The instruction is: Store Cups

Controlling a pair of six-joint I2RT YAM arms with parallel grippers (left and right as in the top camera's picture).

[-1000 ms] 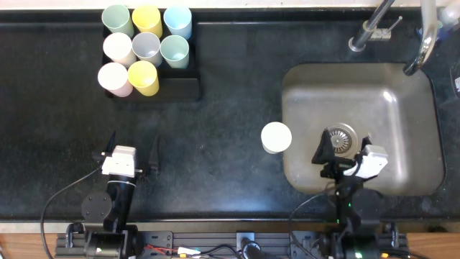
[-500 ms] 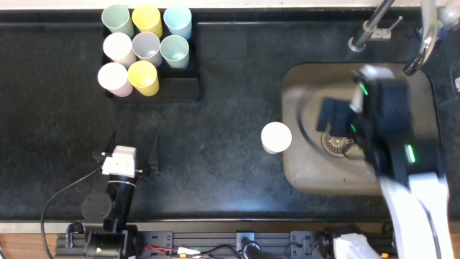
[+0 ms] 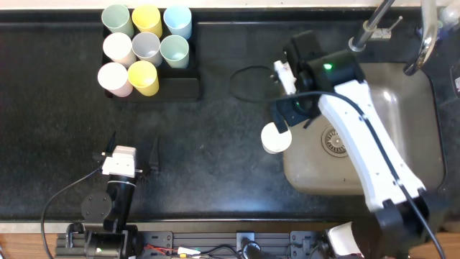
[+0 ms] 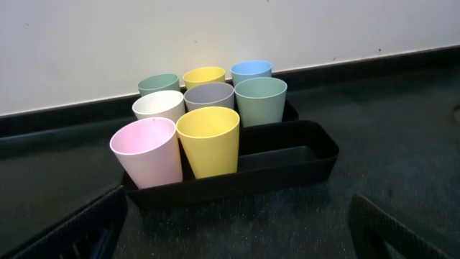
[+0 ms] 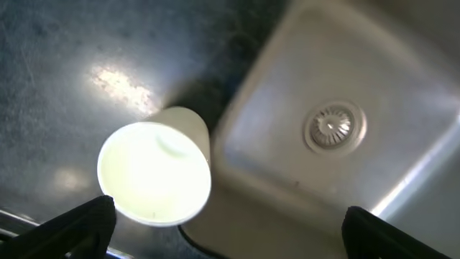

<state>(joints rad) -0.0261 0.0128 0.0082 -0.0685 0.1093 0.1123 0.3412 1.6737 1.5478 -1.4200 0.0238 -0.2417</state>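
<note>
A white cup [image 3: 276, 137] stands upright on the dark counter, right beside the sink's left rim; in the right wrist view the white cup [image 5: 154, 173] shows its open mouth from above. My right gripper [image 3: 287, 115] hangs over it, open, its fingertips [image 5: 72, 229] spread wide to either side [image 5: 230, 241]. At the back left a black tray [image 3: 188, 90] holds several pastel cups [image 3: 144, 78], with one corner slot free. My left gripper [image 3: 134, 150] is held well above the counter near the front left, open and holding nothing, facing the tray [image 4: 302, 155] and its cups [image 4: 208, 140].
The steel sink [image 3: 410, 173] with its drain [image 5: 330, 126] takes up the right side, and a faucet [image 3: 374, 25] stands behind it. A black cable loop [image 3: 248, 80] from the right arm hangs above the counter [image 3: 215, 158] between tray and sink.
The right arm swung left and toward the back from over the sink, ending over the white cup. The cup, tray and left arm stayed put.
</note>
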